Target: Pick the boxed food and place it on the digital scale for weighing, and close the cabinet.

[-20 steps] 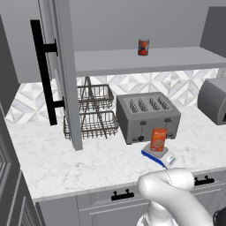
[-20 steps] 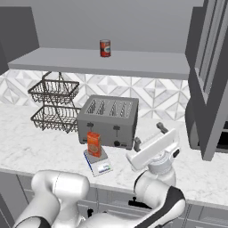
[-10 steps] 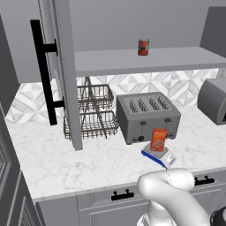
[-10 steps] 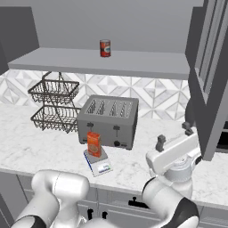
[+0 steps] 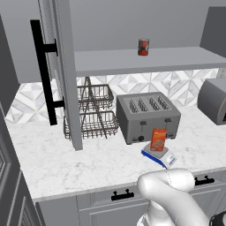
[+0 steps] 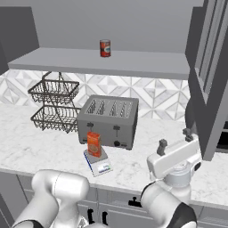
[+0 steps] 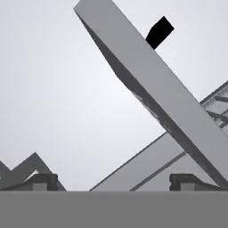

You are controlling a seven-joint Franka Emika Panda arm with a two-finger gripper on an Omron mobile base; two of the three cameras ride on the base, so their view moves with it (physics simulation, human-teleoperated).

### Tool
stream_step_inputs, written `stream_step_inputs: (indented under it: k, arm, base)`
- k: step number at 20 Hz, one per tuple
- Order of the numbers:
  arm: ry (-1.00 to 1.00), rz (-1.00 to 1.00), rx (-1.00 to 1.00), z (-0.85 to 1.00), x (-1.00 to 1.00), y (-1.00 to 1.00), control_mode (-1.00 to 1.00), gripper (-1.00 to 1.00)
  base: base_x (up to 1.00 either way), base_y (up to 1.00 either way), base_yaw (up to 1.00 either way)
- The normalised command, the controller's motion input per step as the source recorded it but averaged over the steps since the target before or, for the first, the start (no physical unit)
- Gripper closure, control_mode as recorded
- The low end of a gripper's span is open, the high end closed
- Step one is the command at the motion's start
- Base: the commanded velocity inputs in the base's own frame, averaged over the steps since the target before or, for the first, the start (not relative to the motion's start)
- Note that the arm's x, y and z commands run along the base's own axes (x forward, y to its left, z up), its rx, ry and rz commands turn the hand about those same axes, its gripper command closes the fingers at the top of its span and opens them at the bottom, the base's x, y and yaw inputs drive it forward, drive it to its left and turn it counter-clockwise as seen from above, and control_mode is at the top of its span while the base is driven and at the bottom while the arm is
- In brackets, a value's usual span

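- Orange-red boxed food (image 6: 94, 144) already stands on the digital scale (image 6: 99, 163).
- My gripper (image 6: 175, 137) is released, empty.
- Next I'd push the cabinet (image 6: 209, 84) door shut.

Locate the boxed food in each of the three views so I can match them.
Left base view: boxed food right of centre, upright on the digital scale.
Right base view: boxed food left of centre, on the scale.
Hand view: not in it.
Shared landmark: the toaster directly behind it.
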Motion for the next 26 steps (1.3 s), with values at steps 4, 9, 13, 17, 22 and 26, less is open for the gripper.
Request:
stream_step_inputs:
  k: [4, 9, 13, 17, 22, 26]
  arm:
    - [0.01, 0.00, 0.16, 0.00, 0.14, -0.74, -1.00, -1.00]
    - [0.01, 0.01, 0.13, 0.00, 0.29, -0.67, -1.00, -1.00]
    - [0.03, 0.05, 0.03, -0.16, 0.31, -0.49, -1.00, -1.00]
    - [0.00, 0.06, 0.01, -0.23, 0.33, -0.48, -1.00, -1.00]
    - [0.00, 0.09, 0.01, -0.48, 0.09, -0.49, -1.00, -1.00]
    - [0.04, 0.12, 0.02, -0.36, 0.11, -0.46, -1.00, -1.00]
  base:
    - [0.00, 0.00, 0.00]
    - [0.00, 0.00, 0.00]
    - [0.00, 0.00, 0.00]
    - [0.00, 0.00, 0.00]
    - [0.00, 0.00, 0.00]
    - [0.00, 0.00, 0.00]
